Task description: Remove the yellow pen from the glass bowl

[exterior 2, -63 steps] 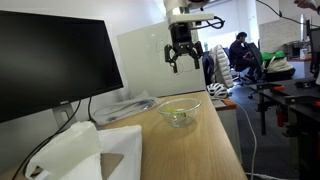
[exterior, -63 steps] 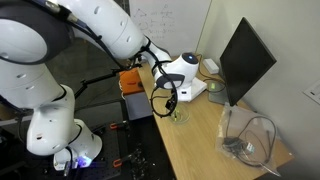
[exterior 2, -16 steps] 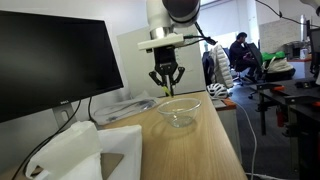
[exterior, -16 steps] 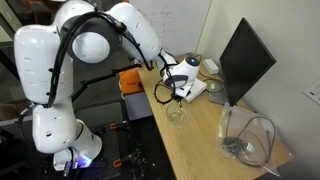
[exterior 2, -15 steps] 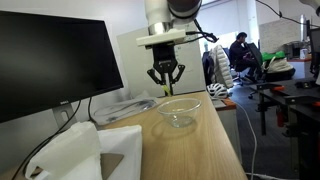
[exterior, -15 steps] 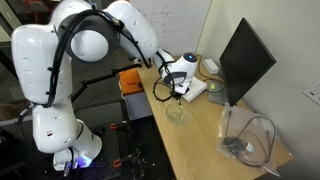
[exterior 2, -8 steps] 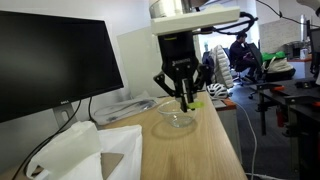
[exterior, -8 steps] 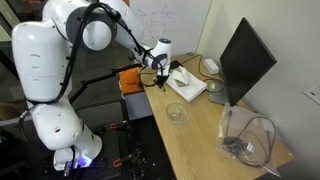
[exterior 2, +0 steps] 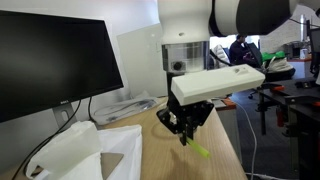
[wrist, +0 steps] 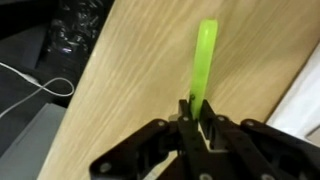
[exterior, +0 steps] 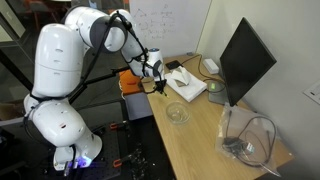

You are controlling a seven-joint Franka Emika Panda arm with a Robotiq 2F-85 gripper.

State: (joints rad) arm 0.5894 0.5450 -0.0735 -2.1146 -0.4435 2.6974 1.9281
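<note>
The gripper (wrist: pixel 198 125) is clamped on one end of the yellow pen (wrist: pixel 205 60). The pen's long axis runs straight out from the fingertips above the wooden desk (wrist: pixel 120 80). In an exterior view the pen (exterior 2: pixel 197 150) slants downward. The empty glass bowl (exterior: pixel 177 113) sits apart, and the black monitor (exterior: pixel 245 60) stands beyond it.

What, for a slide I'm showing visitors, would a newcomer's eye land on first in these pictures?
The bulky white robot arm dominates an exterior view, reaching toward the near edge of the wooden table. In the wrist view its claw is shut on the bright yellow pen, held over the wood, while in an exterior view the glass bowl sits apart on the table. A large black monitor stands farther along.
</note>
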